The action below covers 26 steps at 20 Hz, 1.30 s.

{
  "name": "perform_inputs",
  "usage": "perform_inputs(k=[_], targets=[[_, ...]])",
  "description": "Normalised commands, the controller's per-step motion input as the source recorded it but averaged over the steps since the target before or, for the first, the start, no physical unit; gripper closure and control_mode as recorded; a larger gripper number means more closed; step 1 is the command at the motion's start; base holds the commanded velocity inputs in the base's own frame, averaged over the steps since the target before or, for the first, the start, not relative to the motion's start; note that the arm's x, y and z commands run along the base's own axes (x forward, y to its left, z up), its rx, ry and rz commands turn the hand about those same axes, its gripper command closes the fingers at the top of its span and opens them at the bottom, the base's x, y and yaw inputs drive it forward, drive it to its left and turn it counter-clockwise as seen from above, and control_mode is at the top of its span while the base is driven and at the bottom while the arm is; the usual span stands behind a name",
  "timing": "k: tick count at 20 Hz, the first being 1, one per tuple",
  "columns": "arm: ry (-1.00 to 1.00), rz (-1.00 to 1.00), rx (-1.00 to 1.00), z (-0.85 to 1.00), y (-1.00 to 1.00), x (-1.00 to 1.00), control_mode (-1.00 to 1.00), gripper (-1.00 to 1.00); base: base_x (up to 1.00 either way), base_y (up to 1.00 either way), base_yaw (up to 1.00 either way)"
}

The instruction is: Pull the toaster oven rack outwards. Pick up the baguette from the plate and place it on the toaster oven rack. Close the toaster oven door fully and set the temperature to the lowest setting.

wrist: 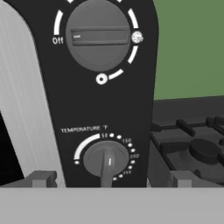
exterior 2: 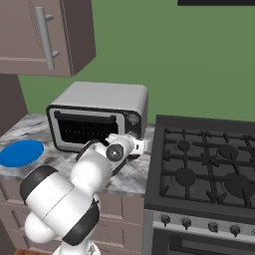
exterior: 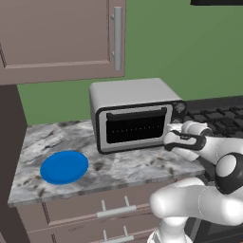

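While the arm reaches across the marble surface [exterior: 128,166], its fingers [wrist: 107,177] stand spread as wide as they go and hold nothing, the two dark tips flanking the temperature knob [wrist: 106,159] on the black control panel [wrist: 57,109] of the one toaster oven [exterior: 128,95]. From the hand view two knobs are counted on that panel: a large upper knob [wrist: 99,36] with a horizontal bar, marked "Off" at its left, and the smaller temperature one below it, ringed by small figures that are too fine to read with confidence. One toaster oven door [exterior: 135,128] is seen, shut flush against the oven's front, its dark window framed in silver. Standing toward the surface's right end, the oven is backed near the green wall [exterior: 190,52], just beside the black stove [exterior 2: 209,169]. One blue plate [exterior: 64,166] lies bare near the surface's front left corner, well apart from the oven. Above hangs one cabinet [exterior: 57,38] with one vertical bar handle [exterior: 117,38]. Four burners can be counted on the stove in the right base view, with a row of small knobs along its front edge
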Motion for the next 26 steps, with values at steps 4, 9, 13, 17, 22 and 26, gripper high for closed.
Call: perform_inputs(k=[4,9,13,17,22,26], targets=[[0.00,0.00,0.00,-0.01,0.17,0.00,-1.00,-1.00,0.00,0.00,0.00],[0.00,0.00,0.00,0.00,-0.05,0.14,-1.00,-1.00,0.00,0.00,0.00],[0.00,0.00,0.00,0.00,-0.01,0.14,-1.00,-1.00,0.00,0.00,0.00],[0.00,0.00,0.00,-0.04,0.00,0.01,-1.00,-1.00,0.00,0.00,0.00],[0.00,0.00,0.00,-0.11,0.00,0.05,-1.00,-1.00,0.00,0.00,0.00],[0.00,0.00,0.00,-0.01,-0.08,0.25,-1.00,-1.00,0.00,0.00,0.00]])
